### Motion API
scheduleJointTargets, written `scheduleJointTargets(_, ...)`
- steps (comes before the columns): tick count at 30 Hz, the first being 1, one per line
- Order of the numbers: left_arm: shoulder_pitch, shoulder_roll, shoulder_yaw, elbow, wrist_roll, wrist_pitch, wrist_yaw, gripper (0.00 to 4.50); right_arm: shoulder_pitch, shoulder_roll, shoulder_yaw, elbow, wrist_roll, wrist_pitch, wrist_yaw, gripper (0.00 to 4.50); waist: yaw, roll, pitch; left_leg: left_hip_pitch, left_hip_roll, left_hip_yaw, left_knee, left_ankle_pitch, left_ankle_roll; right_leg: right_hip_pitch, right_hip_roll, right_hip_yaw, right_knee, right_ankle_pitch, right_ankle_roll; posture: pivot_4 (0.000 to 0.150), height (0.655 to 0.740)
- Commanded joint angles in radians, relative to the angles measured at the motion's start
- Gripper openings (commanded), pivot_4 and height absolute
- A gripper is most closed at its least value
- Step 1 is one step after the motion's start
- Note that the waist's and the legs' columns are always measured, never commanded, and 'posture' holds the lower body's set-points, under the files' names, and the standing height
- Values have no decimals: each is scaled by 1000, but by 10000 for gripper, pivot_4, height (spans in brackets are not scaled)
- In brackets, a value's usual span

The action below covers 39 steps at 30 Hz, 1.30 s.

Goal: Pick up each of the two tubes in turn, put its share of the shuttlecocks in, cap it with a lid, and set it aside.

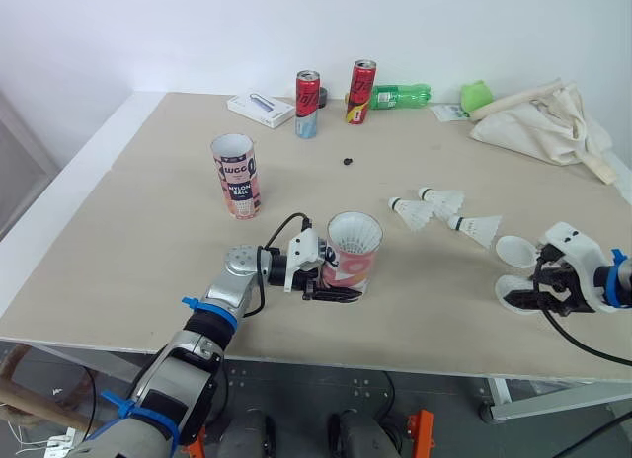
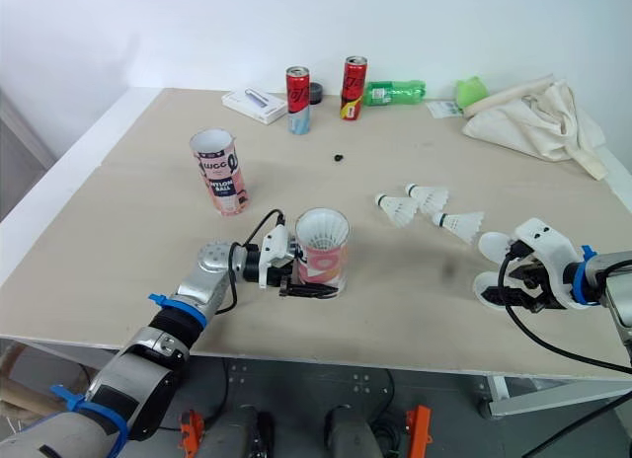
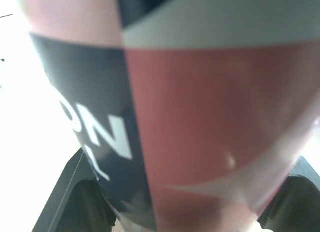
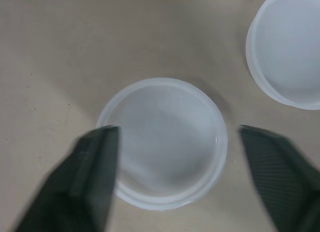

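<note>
Steadying arm: the left gripper (image 1: pixel 334 284) is clamped on the lower wall of the near tube (image 1: pixel 353 256), which stands upright at the front of the bench (image 1: pixel 148 231) with its mouth open.
Near tube contents: the inside looks white, but I cannot tell how many shuttlecocks it holds.
Working arm: the right gripper (image 4: pixel 179 142) hangs open over one lid (image 4: pixel 167 142), a finger on either side of the rim and neither touching it.
Step in hand: this looks like picking up the lid to cap the held tube.
Doing it well: descend straight, keep the lid centred between the fingers, and close across its widest part so that it lifts flat.
Hazard: the second lid (image 4: pixel 287 57) lies just beside it, so the outer finger needs to stay clear of it.
Left arm's part: keep the tube upright and still so the lid can seat squarely.
Yet to do: three shuttlecocks (image 1: pixel 442 211) lie loose mid-bench, and the far tube (image 1: pixel 236 175) stands uncapped.
</note>
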Motion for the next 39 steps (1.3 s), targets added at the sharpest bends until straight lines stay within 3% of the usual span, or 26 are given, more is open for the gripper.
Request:
scheduleJointTargets(1, -6, 4, 11, -23, -12, 17, 5, 27801, 7, -24, -20, -24, 10, -2, 27, 22941, 0, 0, 0, 0, 0, 0, 0, 0, 0, 0, 0, 0, 0, 0, 0, 1500, 7400)
scheduleJointTargets(4, -5, 5, 13, -30, -16, 26, 5, 27801, 21, -26, -27, -47, 20, 1, 42, 7563, 0, 0, 0, 0, 0, 0, 0, 0, 0, 0, 0, 0, 0, 0, 0, 1500, 7400)
scheduleJointTargets(6, -4, 5, 13, -33, -16, 30, 6, 27801, 29, -26, -31, -57, 24, 4, 45, 587, 0, 0, 0, 0, 0, 0, 0, 0, 0, 0, 0, 0, 0, 0, 0, 1500, 7400)
scheduleJointTargets(15, -18, 4, 19, -28, -21, 42, 11, 27801, 72, -39, -50, -136, 52, 3, 62, 587, 0, 0, 0, 0, 0, 0, 0, 0, 0, 0, 0, 0, 0, 0, 0, 1500, 7400)
scheduleJointTargets(25, -15, 13, 2, -36, -18, 41, -29, 27801, 48, -57, -169, -486, 281, 98, 163, 587, 0, 0, 0, 0, 1, -1, 0, 0, 0, 0, 1, 0, 0, -1, 1, 1500, 7400)
scheduleJointTargets(31, -18, 14, -27, -11, 10, -8, -69, 27801, -208, -59, -82, -565, 375, 116, 232, 587, 0, 0, 0, 0, 1, -1, 0, 0, 0, 0, 1, -1, 0, 0, 0, 1500, 7400)
scheduleJointTargets(39, -25, 4, -32, 21, 12, 14, -90, 27801, -619, 42, 211, -477, 247, 29, 350, 587, 1, 0, 0, -5, 1, 1, 0, 0, 0, -7, -1, -1, 0, 1, -2, 1500, 7400)
